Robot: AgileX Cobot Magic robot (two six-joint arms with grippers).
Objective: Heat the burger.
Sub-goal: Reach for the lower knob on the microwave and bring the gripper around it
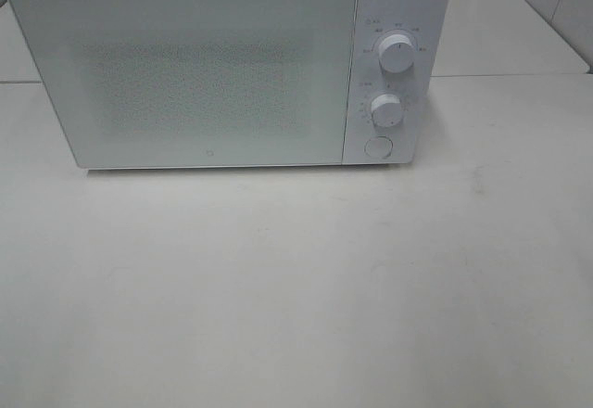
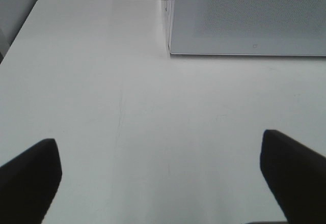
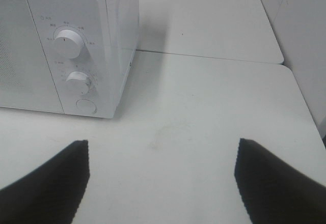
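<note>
Two grippers: both show up on their own wrist cameras; neither appears in the high view.
Left gripper (image 2: pixel 159 150): jaws spread wide, dark fingers (image 2: pixel 30 180) well apart. Only bare tabletop lies between them. It sits out in front of the microwave (image 1: pixel 227 65), on the door side, near the cabinet's front corner.
Right gripper (image 3: pixel 163 147): jaws parted too, and nothing is pinched or carried between the black fingers (image 3: pixel 48 188). It sits out in front of the microwave on the control-panel side, clear of the cabinet.
Microwave: white and boxy, standing square on the table (image 1: pixel 296 287) with its front facing the high camera.
Door (image 1: pixel 181 79): shut, flush with the panel beside it. The speckled mesh window gives no look inside.
Controls: upper knob (image 1: pixel 399 54), lower knob (image 1: pixel 386 110) and a round button (image 1: pixel 378 146) run in a column down the panel beside the door.
Burger: no sighting in any of the three views. Whether it is behind that shut door cannot be told.
Table: pale and plain, running from the microwave's foot toward the camera, with faint scuffs on the surface.
Second table (image 3: pixel 204 15): butted up behind the first. The seam between them runs past the microwave's panel-side flank, about level with its back.
Wall (image 1: pixel 556 0): light tiles, beyond the microwave's panel side.
</note>
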